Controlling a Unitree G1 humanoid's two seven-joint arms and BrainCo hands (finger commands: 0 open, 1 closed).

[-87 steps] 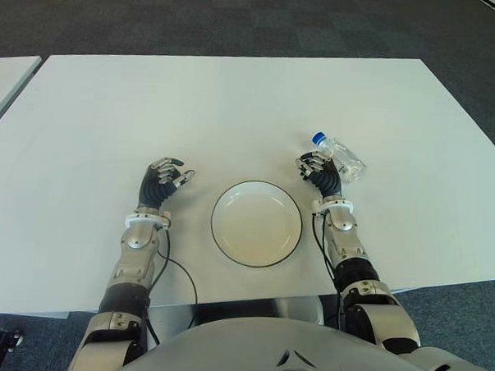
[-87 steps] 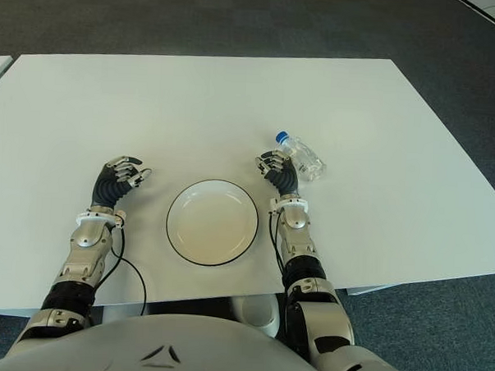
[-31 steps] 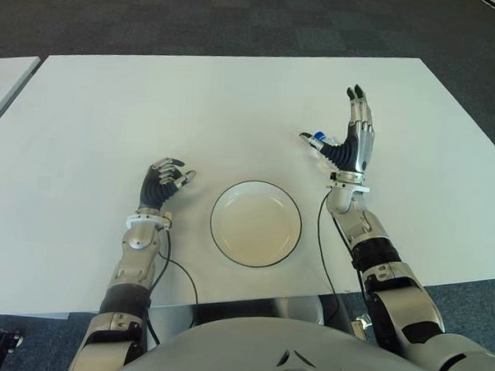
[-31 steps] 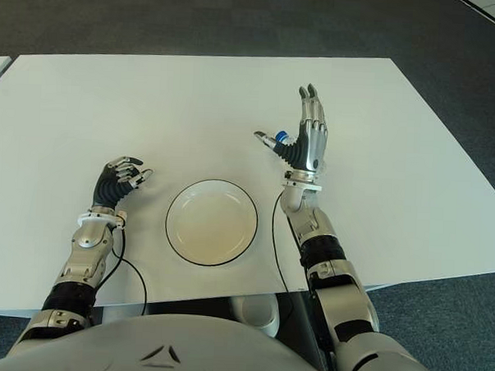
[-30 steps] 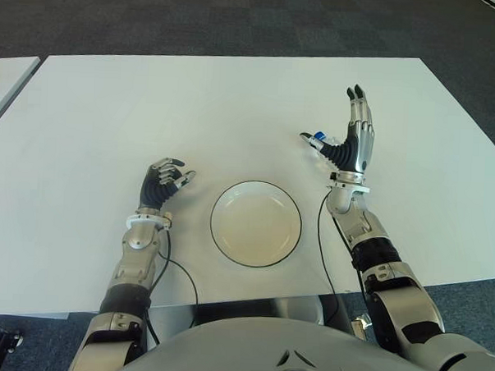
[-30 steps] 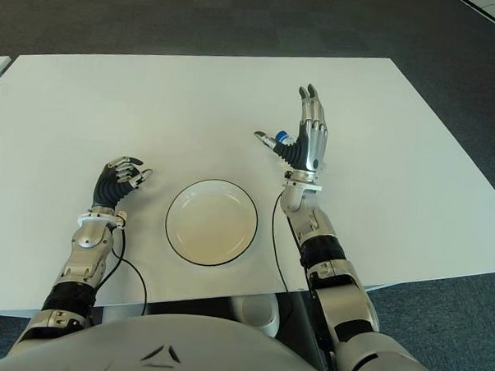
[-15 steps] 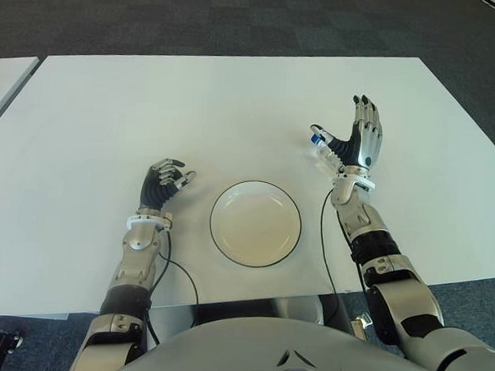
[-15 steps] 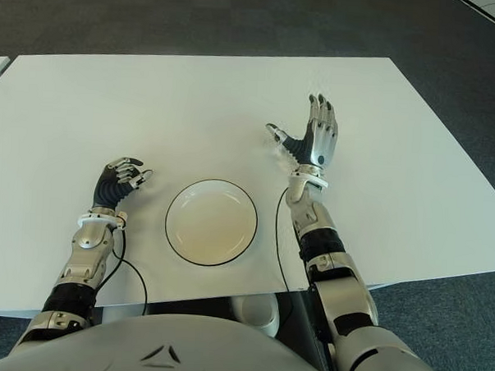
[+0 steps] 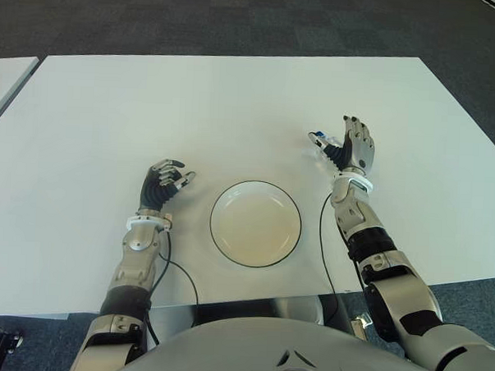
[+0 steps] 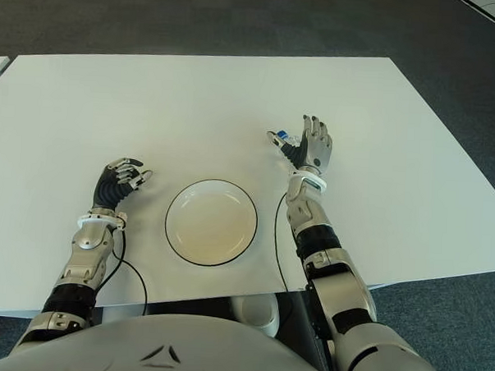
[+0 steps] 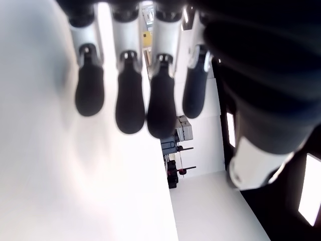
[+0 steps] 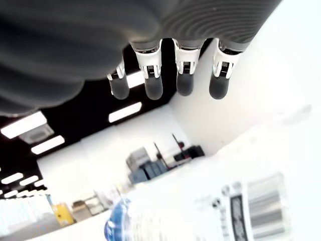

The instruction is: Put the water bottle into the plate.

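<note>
The clear water bottle [image 9: 324, 144] with a blue cap [image 10: 279, 138] lies on its side on the white table, right of and beyond the white, dark-rimmed plate [image 9: 256, 224]. My right hand [image 9: 342, 136] hovers just over the bottle, fingers spread and thumb out toward the cap, hiding most of its body. In the right wrist view the fingertips [image 12: 184, 83] stand straight and apart from the bottle [image 12: 200, 213]; nothing is grasped. My left hand [image 9: 165, 180] shows left of the plate, fingers curled, holding nothing. The plate holds nothing.
The white table [image 9: 194, 101] stretches wide behind and to both sides of the hands. A second table's corner [image 9: 6, 76] shows at far left. A black cable [image 9: 186, 277] loops beside my left forearm near the front edge. Dark carpet surrounds the table.
My right hand, raised with its palm upright a second ago, is still raised at the bottle. The bottle, plate and left hand have not moved.
</note>
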